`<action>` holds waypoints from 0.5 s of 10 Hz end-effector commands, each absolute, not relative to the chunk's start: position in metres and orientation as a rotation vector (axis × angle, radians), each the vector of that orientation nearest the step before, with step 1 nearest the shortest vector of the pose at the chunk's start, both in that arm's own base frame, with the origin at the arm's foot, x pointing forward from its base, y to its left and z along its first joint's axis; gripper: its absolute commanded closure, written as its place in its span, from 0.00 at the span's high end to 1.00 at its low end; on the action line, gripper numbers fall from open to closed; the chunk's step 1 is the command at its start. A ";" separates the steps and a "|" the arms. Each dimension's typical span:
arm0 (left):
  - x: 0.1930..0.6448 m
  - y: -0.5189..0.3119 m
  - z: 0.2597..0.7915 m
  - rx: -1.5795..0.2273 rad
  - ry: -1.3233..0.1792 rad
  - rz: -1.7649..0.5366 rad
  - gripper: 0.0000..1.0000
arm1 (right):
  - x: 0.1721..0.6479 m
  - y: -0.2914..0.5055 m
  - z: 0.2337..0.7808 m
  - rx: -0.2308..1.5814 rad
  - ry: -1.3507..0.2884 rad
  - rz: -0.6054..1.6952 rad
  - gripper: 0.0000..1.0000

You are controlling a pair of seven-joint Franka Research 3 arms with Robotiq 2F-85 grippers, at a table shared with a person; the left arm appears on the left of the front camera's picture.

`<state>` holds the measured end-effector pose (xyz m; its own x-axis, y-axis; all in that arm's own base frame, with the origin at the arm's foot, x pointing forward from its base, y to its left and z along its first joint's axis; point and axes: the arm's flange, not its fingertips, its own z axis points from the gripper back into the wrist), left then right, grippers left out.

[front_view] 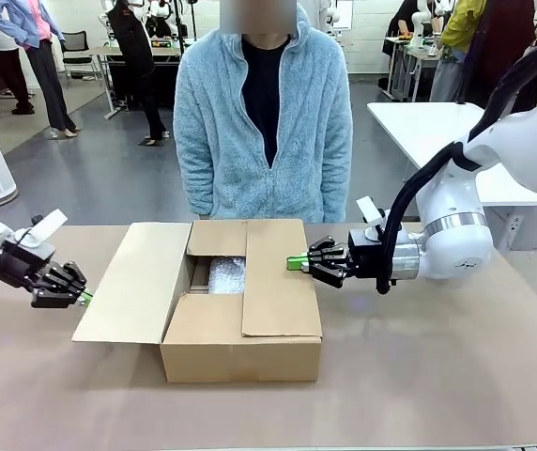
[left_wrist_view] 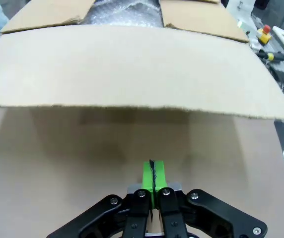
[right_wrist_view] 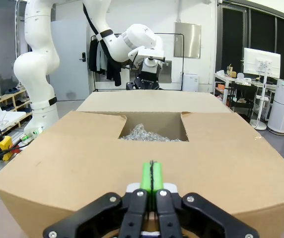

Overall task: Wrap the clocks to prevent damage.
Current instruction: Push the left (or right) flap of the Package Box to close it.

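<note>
The clocks are a lumpy bubble-wrap bundle [front_view: 226, 274] lying inside the open cardboard box [front_view: 240, 352] at mid-table. The bundle [right_wrist_view: 149, 133] shows through the gap between the flaps in the right wrist view, and at the top of the left wrist view [left_wrist_view: 122, 12]. The box's left flap [front_view: 132, 282] is spread outward; its right flap [front_view: 280, 282] is folded over the top. My left gripper [front_view: 84, 298] is shut and empty just left of the spread flap's edge [left_wrist_view: 132, 69]. My right gripper [front_view: 295, 262] is shut and empty at the folded flap's outer edge [right_wrist_view: 132, 144].
A person in a light blue fleece [front_view: 264, 122] stands at the table's far side, directly behind the box. The brown tabletop [front_view: 419, 376] lies bare in front of the box and to its right. Another white table [front_view: 419, 132] stands behind at the right.
</note>
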<state>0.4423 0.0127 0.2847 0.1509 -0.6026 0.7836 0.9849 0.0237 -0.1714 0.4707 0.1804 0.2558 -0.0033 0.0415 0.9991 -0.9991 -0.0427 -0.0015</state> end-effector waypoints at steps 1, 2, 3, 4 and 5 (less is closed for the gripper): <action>0.446 0.001 0.282 -0.938 -0.689 -1.298 0.00 | 0.471 0.181 0.253 1.211 -1.158 1.252 0.01; 0.443 -0.008 0.281 -1.009 -0.732 -1.244 0.00 | 0.471 0.181 0.253 1.211 -1.158 1.252 0.01; 0.446 -0.017 0.286 -1.056 -0.766 -1.220 0.00 | 0.471 0.181 0.253 1.211 -1.158 1.252 0.01; 0.448 -0.025 0.292 -1.104 -0.804 -1.201 0.00 | 0.471 0.181 0.253 1.211 -1.158 1.252 0.01; 0.448 -0.030 0.296 -1.159 -0.826 -1.180 0.00 | 0.471 0.181 0.253 1.211 -1.158 1.252 0.01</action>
